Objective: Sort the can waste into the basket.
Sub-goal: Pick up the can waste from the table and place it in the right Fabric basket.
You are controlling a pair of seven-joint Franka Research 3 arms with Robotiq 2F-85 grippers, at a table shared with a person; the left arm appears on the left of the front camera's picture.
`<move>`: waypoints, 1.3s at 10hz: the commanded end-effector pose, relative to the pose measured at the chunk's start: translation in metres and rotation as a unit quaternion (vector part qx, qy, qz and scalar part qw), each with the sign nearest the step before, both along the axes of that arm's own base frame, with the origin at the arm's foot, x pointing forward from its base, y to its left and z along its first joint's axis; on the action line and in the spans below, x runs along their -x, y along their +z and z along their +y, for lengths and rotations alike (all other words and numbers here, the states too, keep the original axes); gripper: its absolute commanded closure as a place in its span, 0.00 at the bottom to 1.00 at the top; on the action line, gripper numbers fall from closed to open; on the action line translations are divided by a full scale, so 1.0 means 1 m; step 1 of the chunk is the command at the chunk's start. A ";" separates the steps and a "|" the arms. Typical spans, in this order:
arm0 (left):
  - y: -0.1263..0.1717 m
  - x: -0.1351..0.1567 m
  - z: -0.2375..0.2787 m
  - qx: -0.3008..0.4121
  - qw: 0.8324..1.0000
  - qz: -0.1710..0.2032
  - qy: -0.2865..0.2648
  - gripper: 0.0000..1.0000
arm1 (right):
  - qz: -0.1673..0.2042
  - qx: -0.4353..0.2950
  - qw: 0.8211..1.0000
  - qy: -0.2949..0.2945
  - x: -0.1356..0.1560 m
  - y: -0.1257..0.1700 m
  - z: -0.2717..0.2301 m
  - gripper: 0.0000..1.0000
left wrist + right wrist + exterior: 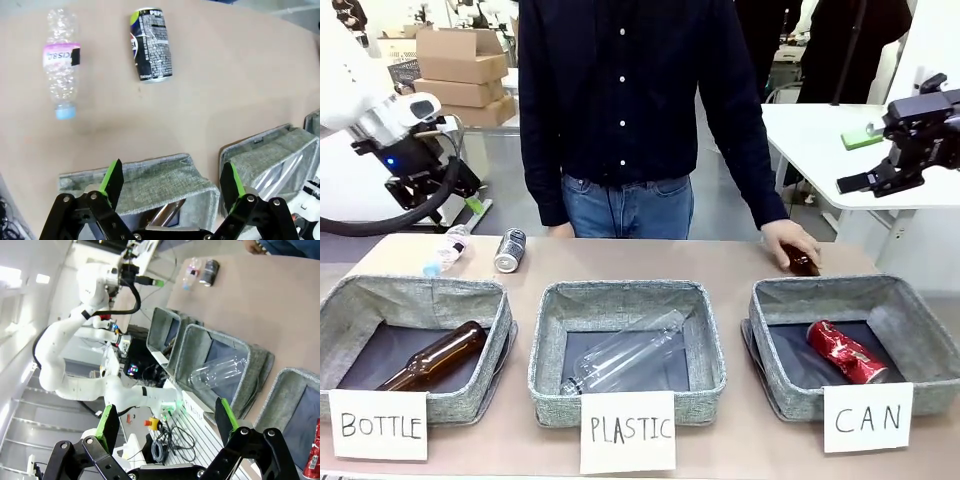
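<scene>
Table [650,255] with three grey woven baskets in a row, each behind a handwritten card. In the basket [790,398] behind the CAN card [867,418]: the red can [847,352], crushed, on its side on the dark base, angled, in the right half. Out on the table at the far left, beyond the BOTTLE basket [470,398]: the dark can [510,250], white print, on its side, just beside a crumpled plastic bottle [445,250] with a pink label and a pale blue cap, a strip of bare table between the two.

Left jaws wide open and empty, raised at the table's left end. In the left wrist view, green pads [112,179] spread over the woven wall of the BOTTLE basket, the dark can farther off across the table. Right jaws likewise spread wide, gripping nothing, high at the right, well apart from the basket and from both cans.

Middle PLASTIC basket [548,385] with a clear bottle [625,355] lying aslant inside; BOTTLE basket with a brown bottle [435,358] lying inside. Across the table, a person standing, one hand [788,238] resting on a second brown bottle [804,263] on the table just behind the far rim of the basket carded CAN.
</scene>
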State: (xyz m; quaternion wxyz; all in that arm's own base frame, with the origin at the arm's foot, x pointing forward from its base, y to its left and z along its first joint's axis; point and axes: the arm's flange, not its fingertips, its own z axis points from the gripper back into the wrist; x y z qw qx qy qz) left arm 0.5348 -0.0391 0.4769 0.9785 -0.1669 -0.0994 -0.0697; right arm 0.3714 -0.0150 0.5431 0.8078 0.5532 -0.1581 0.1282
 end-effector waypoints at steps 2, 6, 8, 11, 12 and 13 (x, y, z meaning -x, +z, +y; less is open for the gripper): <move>-0.026 -0.025 -0.014 -0.017 0.999 0.019 0.023 0.00 | -0.013 0.003 1.000 0.009 -0.001 0.001 -0.002 0.00; -0.078 -0.087 -0.061 -0.078 0.995 0.047 0.030 0.00 | -0.013 0.003 1.000 0.009 -0.001 0.001 -0.002 0.00; -0.105 -0.113 -0.071 -0.101 0.993 0.042 0.049 0.00 | -0.013 0.003 1.000 0.009 -0.001 0.001 -0.002 0.00; -0.139 -0.139 -0.072 -0.134 0.986 0.060 0.078 0.00 | -0.013 0.003 1.000 0.009 -0.001 0.001 -0.002 0.00; -0.146 -0.140 -0.072 -0.143 0.985 0.054 0.085 0.00 | -0.013 0.003 1.000 0.009 -0.001 0.001 -0.002 0.00; -0.151 -0.140 -0.074 -0.139 0.985 0.063 0.079 0.00 | -0.013 0.003 1.000 0.009 -0.001 0.001 -0.002 0.00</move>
